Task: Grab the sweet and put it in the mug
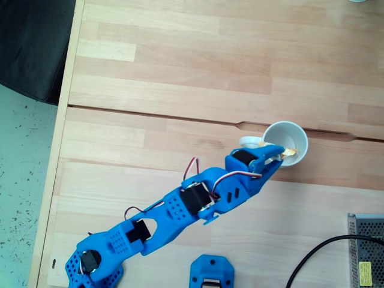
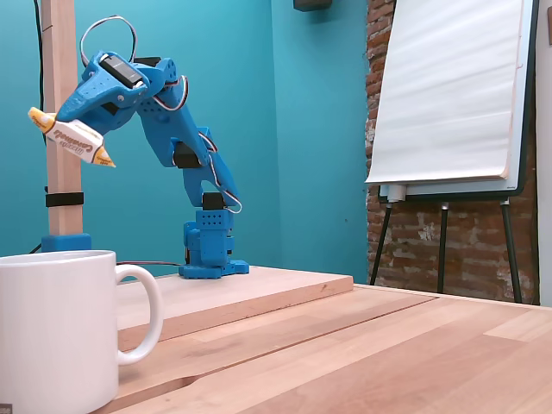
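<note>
The claw (image 2: 76,129) pinched the sweet (image 2: 72,137) mid-wrapper, above the mug (image 2: 56,332); it looked light, crinkly, slippery.

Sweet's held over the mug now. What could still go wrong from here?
1. The end effector holds the sweet high above the mug; dropped from there, it may bounce out.
2. In the top-down fixed view the sweet sits near the mug's rim, not its centre, so it could clip the edge and land on the table.
</note>
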### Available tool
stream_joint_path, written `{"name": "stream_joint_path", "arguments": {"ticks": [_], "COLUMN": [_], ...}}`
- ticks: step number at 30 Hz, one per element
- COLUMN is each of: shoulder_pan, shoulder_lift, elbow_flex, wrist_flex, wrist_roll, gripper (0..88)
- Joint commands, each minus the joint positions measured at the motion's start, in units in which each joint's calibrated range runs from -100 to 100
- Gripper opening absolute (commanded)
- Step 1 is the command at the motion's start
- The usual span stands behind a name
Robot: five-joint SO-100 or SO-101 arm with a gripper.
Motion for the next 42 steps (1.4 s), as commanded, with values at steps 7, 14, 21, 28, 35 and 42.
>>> {"name": "stream_joint_path", "arguments": {"ticks": [7,14,21,28,35,42], "shoulder_pan": [0.2,1.2,4.2,3.9,3.7,2.0], "shoulder_lift": [3.9,6.1,12.0,14.4,14.2,14.2], "elbow_flex": [-3.0,-1.9,-2.0,-2.0,-2.6,-2.6], "wrist_flex": [-14.3,-19.0,-23.7,-26.5,-26.4,-26.1], "wrist_roll": [-1.9,-1.7,-1.7,0.3,1.0,1.4], "gripper": [0.0,0.0,0.0,0.0,0.0,0.0]}}
